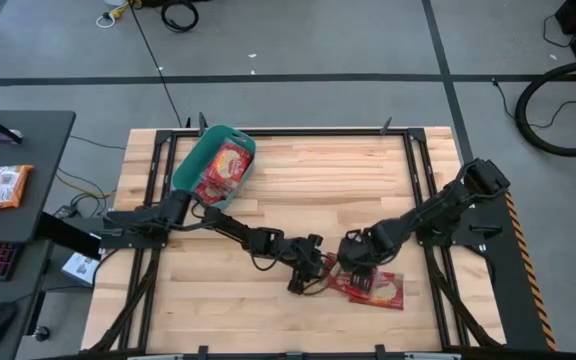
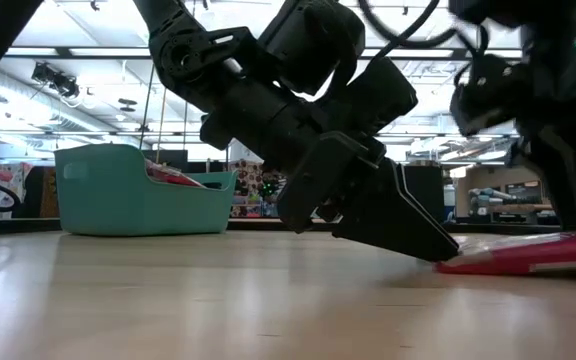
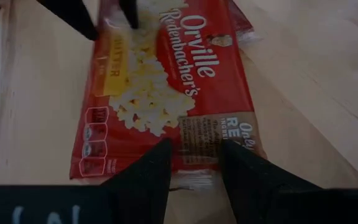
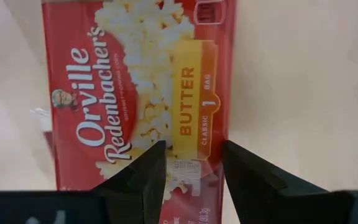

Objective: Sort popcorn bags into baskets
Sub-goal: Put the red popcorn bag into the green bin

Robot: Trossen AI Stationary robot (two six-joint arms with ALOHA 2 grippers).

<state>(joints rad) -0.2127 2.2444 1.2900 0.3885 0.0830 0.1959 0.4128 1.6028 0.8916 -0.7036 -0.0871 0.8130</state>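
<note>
You have 2 dark arms converged on the same flat, red, glossy popcorn bag (image 1: 373,287) lying face-up on the pale wooden table (image 1: 298,190), near its front edge and right of centre; a second packet appears to lie partly under it. The left gripper (image 1: 313,272) reaches in low from the left, its tips at the bag's left short end. In the left wrist view its 2 dark fingers (image 3: 146,177) stand apart with that end of the bag between them, so judge this a straddle ready to pinch, not yet a grip. The right gripper (image 1: 356,262) hangs over the far side of the same bag; its jaws are also apart, straddling the other short end, and you cannot tell whether they touch the film. The bag is thin, smooth and slippery, with a cream-yellow popcorn panel, which is probably why the fingers approach at a shallow angle from an edge. The teal plastic tub (image 1: 211,163), rectangular with rounded corners and sloping walls, sits at the far left of the table and already holds a red packet (image 1: 224,170), so this bag has well across the table to travel.
</note>
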